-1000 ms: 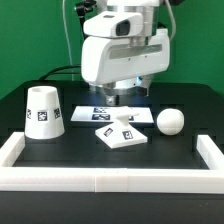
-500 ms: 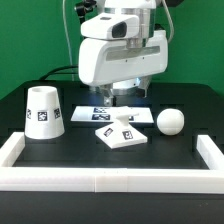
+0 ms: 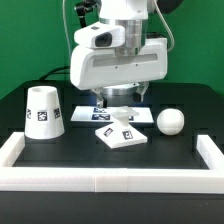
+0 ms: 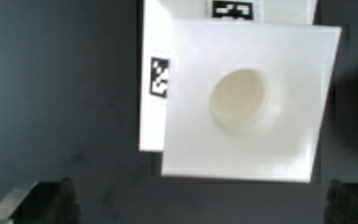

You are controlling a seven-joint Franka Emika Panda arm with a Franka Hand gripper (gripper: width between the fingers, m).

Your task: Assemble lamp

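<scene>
Tool (image 4: pixel 197 205), jaws spread and empty, hovers above the base (image 3: pixel 122 135); shade (image 3: pixel 42 110) and bulb (image 3: pixel 170 121) flank it on the bench (image 3: pixel 60 155).

Bare desk (image 3: pixel 172 152) is left between the base (image 3: pixel 122 135) and the white wall (image 3: pixel 110 181) lining the edge nearest the exterior camera. Toward the side edges, passage is narrowed by the shade (image 3: pixel 43 110) and the bulb (image 3: pixel 170 121).

White base (image 3: pixel 124 143), black-and-white tag (image 3: pixel 128 133)

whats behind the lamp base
The marker board lies flat behind the base. The open gripper hides part of it, and whether base and board touch cannot be seen.
</scene>
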